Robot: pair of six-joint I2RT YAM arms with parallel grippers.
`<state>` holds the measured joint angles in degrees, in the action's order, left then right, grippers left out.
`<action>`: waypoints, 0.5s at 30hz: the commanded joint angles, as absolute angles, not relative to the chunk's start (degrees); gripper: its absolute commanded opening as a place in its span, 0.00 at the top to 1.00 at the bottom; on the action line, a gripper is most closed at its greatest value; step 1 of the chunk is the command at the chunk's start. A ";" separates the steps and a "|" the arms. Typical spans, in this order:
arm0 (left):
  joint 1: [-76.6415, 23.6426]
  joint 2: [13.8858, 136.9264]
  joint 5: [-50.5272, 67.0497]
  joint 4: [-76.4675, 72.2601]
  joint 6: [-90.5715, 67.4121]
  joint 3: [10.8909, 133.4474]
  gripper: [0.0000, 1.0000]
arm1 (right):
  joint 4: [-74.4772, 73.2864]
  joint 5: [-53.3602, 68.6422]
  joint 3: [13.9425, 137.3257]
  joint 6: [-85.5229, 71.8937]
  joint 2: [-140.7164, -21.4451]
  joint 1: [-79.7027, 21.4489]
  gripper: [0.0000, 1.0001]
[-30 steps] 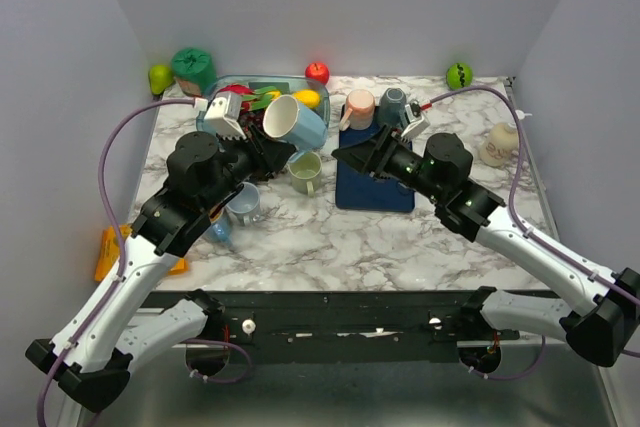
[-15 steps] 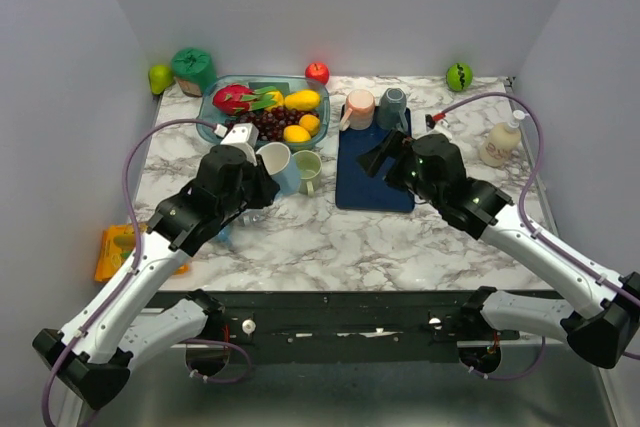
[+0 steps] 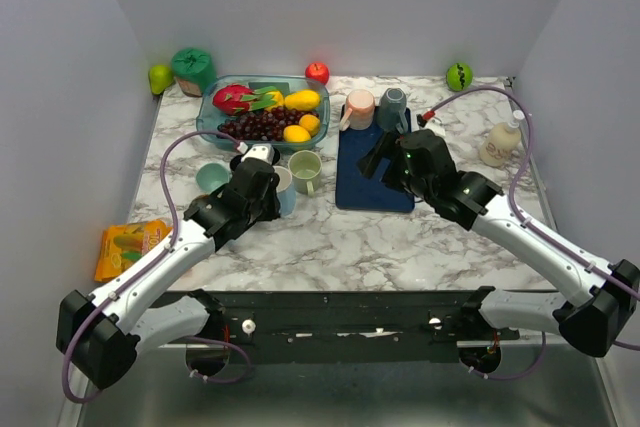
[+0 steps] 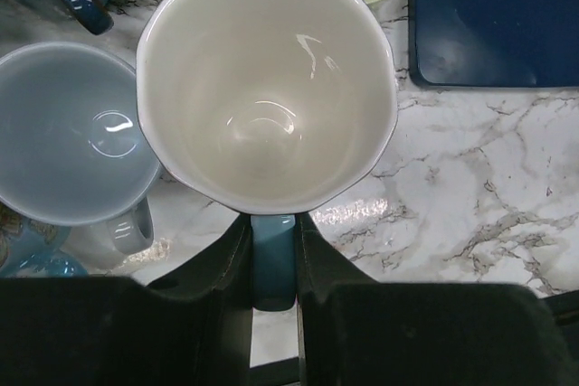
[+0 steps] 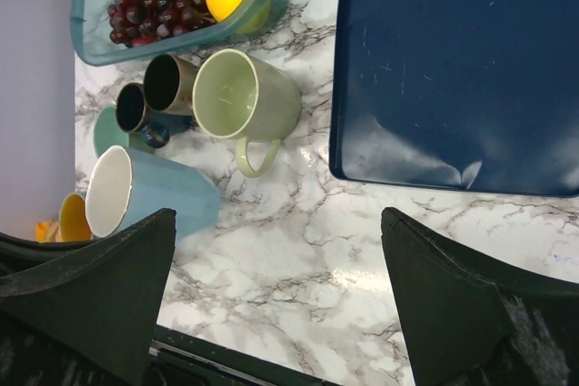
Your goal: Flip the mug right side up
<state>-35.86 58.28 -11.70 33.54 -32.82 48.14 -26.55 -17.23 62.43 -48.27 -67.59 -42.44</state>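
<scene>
A white marble-patterned table (image 3: 400, 237) sits inside plain grey walls. At its far left is a clear fruit tray (image 3: 265, 78) holding a pink dragon fruit (image 3: 232, 99), a heap of dark grapes (image 3: 260, 125) and several yellow fruits (image 3: 303, 100). Just in front of the tray a cluster of mugs stands mouth up. The blue mug (image 4: 267, 79) shows a bare cream inside in the left wrist view. Beside it are a pale grey-blue mug (image 4: 68, 133) and a light green mug (image 5: 244, 97), both with nothing in them, and two dark mugs (image 5: 154, 92) nearer the tray. The left gripper (image 4: 272, 232) is clamped on the blue mug's handle (image 4: 272, 264), one finger on each side. The mug is upright at the table's left-centre, between the pale mug and the green one. Whether its base touches the marble cannot be told. To the right lies a navy mat (image 3: 372, 182), with a pink mug (image 3: 359, 107) and a slate-blue mug (image 3: 392, 105) at its far edge. The right gripper (image 5: 278, 216) hangs over the mat's left edge with its fingers spread wide, grasping nothing.
</scene>
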 commanded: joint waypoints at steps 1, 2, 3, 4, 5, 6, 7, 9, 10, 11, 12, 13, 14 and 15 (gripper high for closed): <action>-36.30 58.80 -16.87 21.03 -33.75 46.15 1.00 | -28.12 -17.58 64.25 -47.02 -68.64 -42.80 0.00; -36.39 58.80 -17.05 19.44 -33.49 45.10 1.00 | -28.21 -17.67 64.34 -46.93 -68.73 -42.80 0.00; -36.39 59.06 -17.40 18.21 -33.31 43.35 1.00 | -28.30 -17.84 64.42 -46.85 -68.99 -42.80 0.00; -36.30 59.32 -18.19 17.24 -33.40 43.07 1.00 | -28.39 -17.93 64.60 -46.67 -69.17 -42.72 0.00; -36.30 59.67 -18.89 16.97 -33.49 42.72 1.00 | -28.39 -18.02 64.69 -46.41 -69.34 -42.71 0.00; -36.39 60.29 -19.16 16.70 -33.40 42.19 1.00 | -28.48 -18.02 64.95 -46.23 -69.61 -42.63 0.00; -36.39 60.55 -19.42 16.00 -33.40 41.75 1.00 | -28.65 -18.02 65.04 -45.97 -69.78 -42.54 0.00; -36.39 60.64 -20.73 15.03 -33.31 40.00 1.00 | -28.65 -18.10 65.21 -45.79 -69.96 -42.28 0.00; -36.39 60.56 -20.83 13.03 -33.05 39.21 1.00 | -28.74 -18.02 65.21 -45.53 -70.22 -42.10 0.00; -36.39 60.47 -20.92 12.05 -32.87 38.42 1.00 | -28.74 -18.02 65.30 -45.44 -70.31 -41.93 0.00; -36.30 60.38 -20.83 11.26 -32.78 37.36 1.00 | -28.74 -18.02 65.39 -45.35 -70.57 -41.84 0.00; -36.30 60.47 -20.83 9.86 -32.52 37.01 1.00 | -28.74 -18.02 65.48 -44.92 -71.01 -41.75 0.00; -36.39 60.56 -20.92 9.32 -32.52 36.65 1.00 | -28.74 -18.19 65.57 -44.56 -71.45 -41.57 0.00; -36.39 60.73 -21.18 8.97 -32.69 35.95 1.00 | -28.74 -18.28 65.91 -44.21 -71.80 -41.49 0.00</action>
